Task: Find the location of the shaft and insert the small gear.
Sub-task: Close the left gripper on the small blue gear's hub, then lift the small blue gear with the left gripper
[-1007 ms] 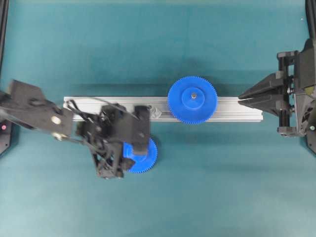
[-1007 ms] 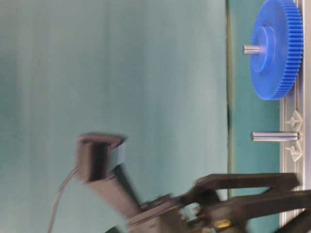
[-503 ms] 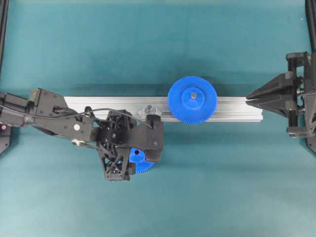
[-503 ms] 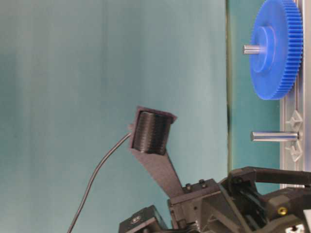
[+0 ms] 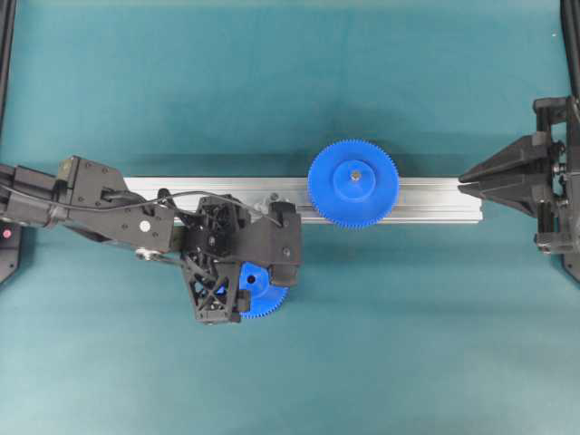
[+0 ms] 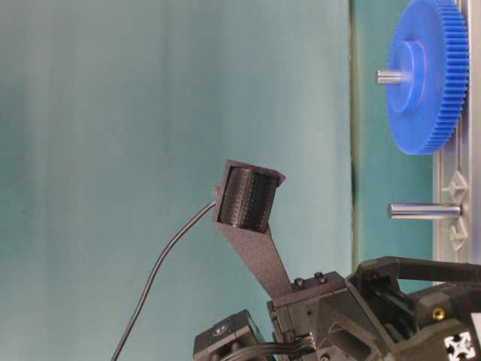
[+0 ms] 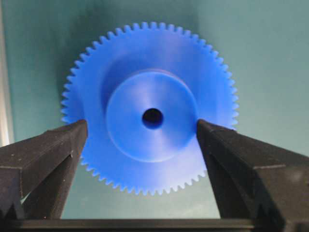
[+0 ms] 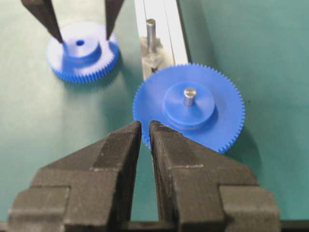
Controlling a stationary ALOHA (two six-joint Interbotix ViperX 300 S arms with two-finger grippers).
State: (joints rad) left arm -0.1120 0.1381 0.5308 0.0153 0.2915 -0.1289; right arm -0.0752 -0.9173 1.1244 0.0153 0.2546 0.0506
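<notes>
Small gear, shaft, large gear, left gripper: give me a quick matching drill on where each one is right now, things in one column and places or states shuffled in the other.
Things:
1. small gear
2. shaft
3. large gear
4. left gripper

Places or states:
A. bare, upright on the rail
B. seated on a pin on the rail
C. flat on the green table, beside the rail
D. open, fingers either side of a raised hub

Pairs: 1-C, 2-A, 3-B, 4-D
</notes>
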